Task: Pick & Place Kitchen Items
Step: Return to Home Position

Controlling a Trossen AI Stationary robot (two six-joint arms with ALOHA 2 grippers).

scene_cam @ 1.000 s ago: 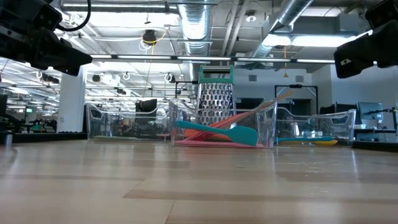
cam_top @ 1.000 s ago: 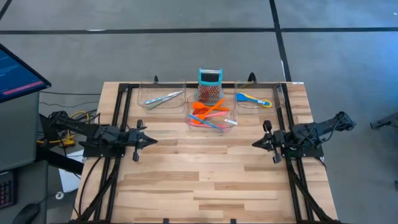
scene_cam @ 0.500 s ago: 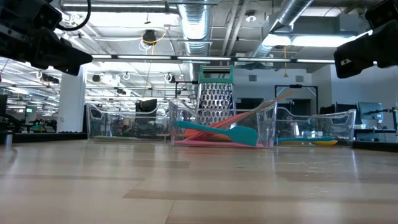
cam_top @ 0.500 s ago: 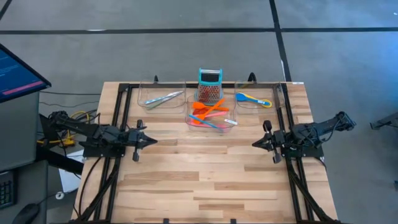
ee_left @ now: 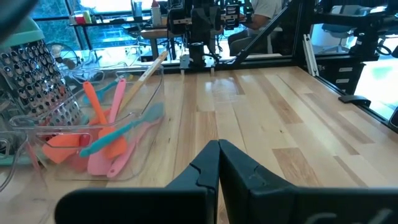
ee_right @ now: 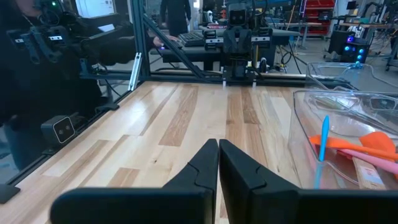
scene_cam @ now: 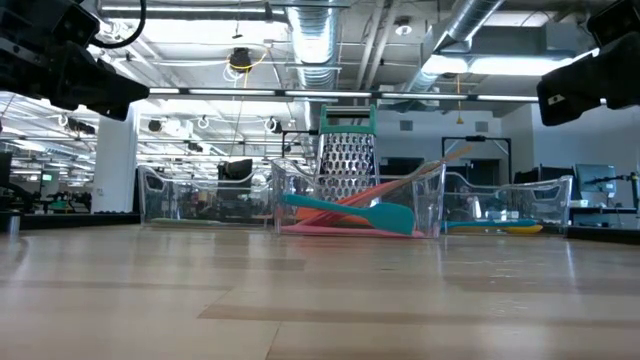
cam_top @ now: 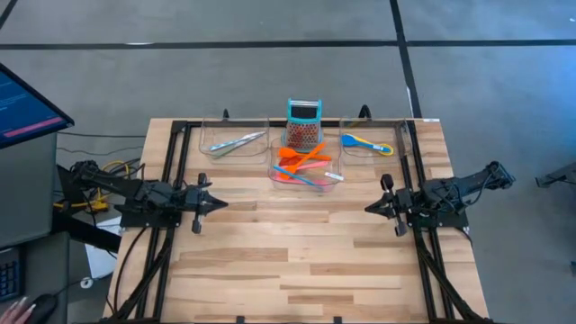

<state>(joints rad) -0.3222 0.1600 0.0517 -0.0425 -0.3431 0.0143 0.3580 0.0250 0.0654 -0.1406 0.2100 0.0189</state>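
Observation:
The kitchen items lie in three clear trays along the table's far edge. Silvery tongs [cam_top: 234,142] are in the left tray. Orange, red, pink and blue utensils [cam_top: 304,165] [ee_left: 106,134] fill the middle tray, some leaning on its wall. A blue and a yellow spoon [cam_top: 367,142] are in the right tray. My left gripper [cam_top: 221,204] [ee_left: 218,147] hovers shut over the table's left side, pointing right. My right gripper [cam_top: 368,208] [ee_right: 218,144] hovers shut over the right side, pointing left. Both are empty and well short of the trays.
A teal-topped metal grater [cam_top: 304,123] [scene_cam: 346,152] stands upright just behind the middle tray [scene_cam: 430,205]. Bare wooden tabletop [cam_top: 297,252] stretches between the grippers and toward the near edge. Black frame rails [cam_top: 171,180] run along the left and right sides.

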